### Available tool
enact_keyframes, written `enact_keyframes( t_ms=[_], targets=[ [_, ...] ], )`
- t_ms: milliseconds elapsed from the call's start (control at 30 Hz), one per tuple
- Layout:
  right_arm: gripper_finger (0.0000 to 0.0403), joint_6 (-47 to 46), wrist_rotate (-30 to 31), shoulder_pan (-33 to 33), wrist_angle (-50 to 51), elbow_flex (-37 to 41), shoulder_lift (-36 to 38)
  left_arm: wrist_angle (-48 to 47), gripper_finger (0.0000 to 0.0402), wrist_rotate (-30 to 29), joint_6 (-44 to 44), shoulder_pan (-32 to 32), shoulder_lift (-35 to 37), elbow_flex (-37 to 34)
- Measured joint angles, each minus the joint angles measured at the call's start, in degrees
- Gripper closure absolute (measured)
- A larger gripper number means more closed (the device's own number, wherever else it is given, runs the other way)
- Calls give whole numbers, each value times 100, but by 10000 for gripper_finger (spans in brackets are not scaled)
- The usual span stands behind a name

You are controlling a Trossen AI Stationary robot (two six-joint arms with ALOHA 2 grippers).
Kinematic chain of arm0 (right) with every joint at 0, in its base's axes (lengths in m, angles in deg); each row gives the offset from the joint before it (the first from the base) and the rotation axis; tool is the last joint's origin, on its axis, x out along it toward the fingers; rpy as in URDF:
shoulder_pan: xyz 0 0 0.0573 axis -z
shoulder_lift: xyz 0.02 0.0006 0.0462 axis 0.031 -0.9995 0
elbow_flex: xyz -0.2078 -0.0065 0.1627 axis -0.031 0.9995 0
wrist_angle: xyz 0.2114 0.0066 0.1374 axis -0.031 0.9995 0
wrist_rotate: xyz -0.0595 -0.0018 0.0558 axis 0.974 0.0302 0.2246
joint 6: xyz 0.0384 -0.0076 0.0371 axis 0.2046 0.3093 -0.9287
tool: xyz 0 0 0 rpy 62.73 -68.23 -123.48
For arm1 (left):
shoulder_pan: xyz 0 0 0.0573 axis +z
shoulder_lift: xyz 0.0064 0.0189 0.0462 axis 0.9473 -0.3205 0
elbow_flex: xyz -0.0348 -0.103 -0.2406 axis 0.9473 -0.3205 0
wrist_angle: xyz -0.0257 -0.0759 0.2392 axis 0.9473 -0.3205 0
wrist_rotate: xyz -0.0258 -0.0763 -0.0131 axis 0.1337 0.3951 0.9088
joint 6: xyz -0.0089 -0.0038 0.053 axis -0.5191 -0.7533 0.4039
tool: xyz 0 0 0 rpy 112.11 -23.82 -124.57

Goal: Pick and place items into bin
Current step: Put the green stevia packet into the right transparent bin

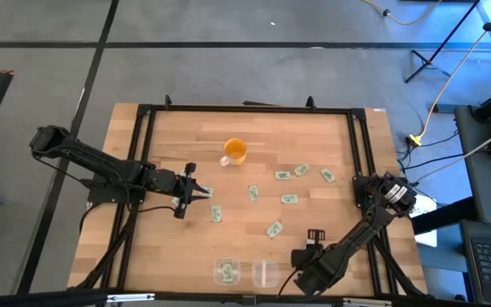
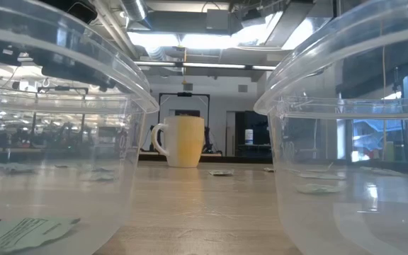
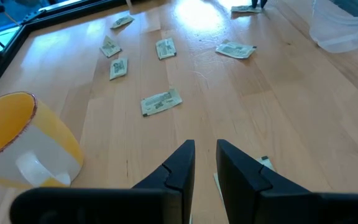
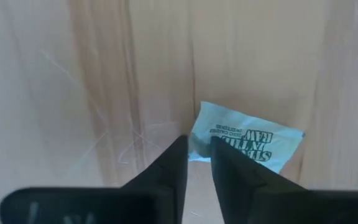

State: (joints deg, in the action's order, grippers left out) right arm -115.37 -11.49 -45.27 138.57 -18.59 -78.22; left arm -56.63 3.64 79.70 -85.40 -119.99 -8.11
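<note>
Left pincer [image 1: 201,193] hangs above the wooden surface [image 1: 331,247] below the orange cup [image 1: 234,152] in the overhead view, over one packet [image 1: 205,193]. Other packets [image 1: 290,199] lie scattered mid-surface, one [image 1: 226,272] inside the left clear bin [image 1: 228,272]. Right pincer [image 1: 315,234] hangs near the front edge.

Low view: bin packet [image 2: 23,231] lies flat.

Left wrist view: fingers [image 3: 180,167] narrowly parted, a packet [image 3: 265,163] beside them.

Right wrist view: fingers [image 4: 178,163] nearly pressed together at a packet's [image 4: 247,143] edge; whether they pinch it cannot be told.

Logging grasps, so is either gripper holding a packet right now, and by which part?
Cannot be told: the right gripper meets a packet at its short edge; the left gripper shows nothing between its fingers.
</note>
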Motion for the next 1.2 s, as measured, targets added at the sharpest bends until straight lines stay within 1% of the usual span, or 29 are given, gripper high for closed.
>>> enact_keyframes(
  t_ms=[267, 433, 533, 600, 733, 800, 933, 1033, 1100, 1200],
  targets=[
    [396, 6, -61, 0, -127, 69, -9, 3, 341, 0, -4, 0, 0, 2],
    [398, -199, -64, 2, -103, 56, -1, 5, 341, 2, -4, 0, 0, 2],
    [400, -278, -3, 2, 252, -209, -44, 5, 341, 0, -7, 0, 0, 2],
    [400, -289, 237, 4, 678, -459, -87, 7, 341, 0, -19, 0, 0, 2],
    [401, -239, 1009, 34, 1341, -1262, -39, 68, 341, 2, -18, 0, 0, 2],
    [401, -68, 1263, 99, 1484, -1647, -50, 80, 341, 0, -15, 0, 0, 2],
    [402, 435, 1373, 297, 1185, -2443, -31, 97, 341, 2, -13, 0, 0, 2],
    [402, 1018, 1357, 372, 601, -2793, -35, 97, 341, 2, -11, 0, 0, 2],
    [402, 1375, 1245, 384, 258, -2896, -23, 99, 341, 2, -5, 0, 0, 2],
    [402, 1532, 981, 441, -30, -2851, -27, 97, 341, 2, -2, 0, 0, 2]
  ],
)
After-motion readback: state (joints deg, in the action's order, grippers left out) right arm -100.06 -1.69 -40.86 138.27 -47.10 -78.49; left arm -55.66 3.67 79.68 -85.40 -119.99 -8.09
